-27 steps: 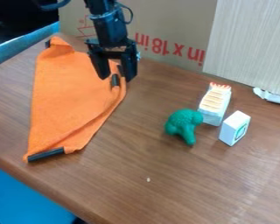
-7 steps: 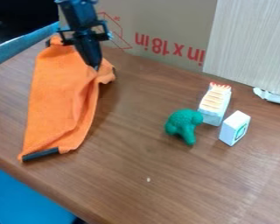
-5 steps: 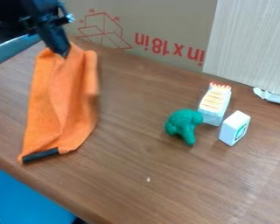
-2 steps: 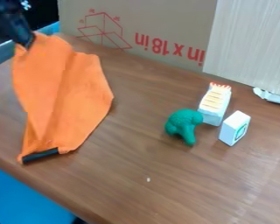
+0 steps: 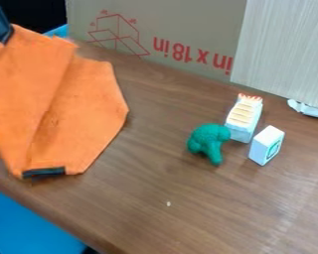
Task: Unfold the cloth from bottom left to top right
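The gripper (image 5: 4, 39) is above the far left corner of the tabletop (image 5: 221, 208), its fingers closed on the upper left part of the cloth (image 5: 79, 109). The orange cloth slants down from there, a crease along its length, to its lower end near the tabletop's front left edge, where it has a black strip (image 5: 44, 172). Well to the right of the cloth sits a green toy (image 5: 205, 140), with a striped block (image 5: 242, 118) just beside it, toward the far edge. Right of both stands a small white box (image 5: 266, 145). Cardboard (image 5: 175, 30) lines the tabletop's far edge.
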### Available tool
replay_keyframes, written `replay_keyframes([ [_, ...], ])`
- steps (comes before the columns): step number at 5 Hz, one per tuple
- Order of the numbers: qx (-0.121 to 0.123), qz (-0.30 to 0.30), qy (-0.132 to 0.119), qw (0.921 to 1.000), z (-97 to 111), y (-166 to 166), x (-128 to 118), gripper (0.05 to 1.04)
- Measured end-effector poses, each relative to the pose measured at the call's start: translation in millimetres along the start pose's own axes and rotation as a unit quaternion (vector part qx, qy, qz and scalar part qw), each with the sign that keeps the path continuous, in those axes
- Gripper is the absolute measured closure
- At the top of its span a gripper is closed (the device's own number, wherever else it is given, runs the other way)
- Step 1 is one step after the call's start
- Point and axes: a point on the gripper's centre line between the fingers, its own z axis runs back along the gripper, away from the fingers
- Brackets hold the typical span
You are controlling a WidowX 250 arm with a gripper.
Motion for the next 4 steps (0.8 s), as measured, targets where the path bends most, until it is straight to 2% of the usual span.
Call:
replay_keyframes([
  [2, 0.029, 0.056, 0.033, 0.9975, -5, 35, -18, 1.034],
  [3, 0.03, 0.088, 0.041, 0.9948, -7, 50, -30, 1.034],
  [4, 0.027, 0.094, 0.049, 0.994, -6, 61, -45, 1.034],
])
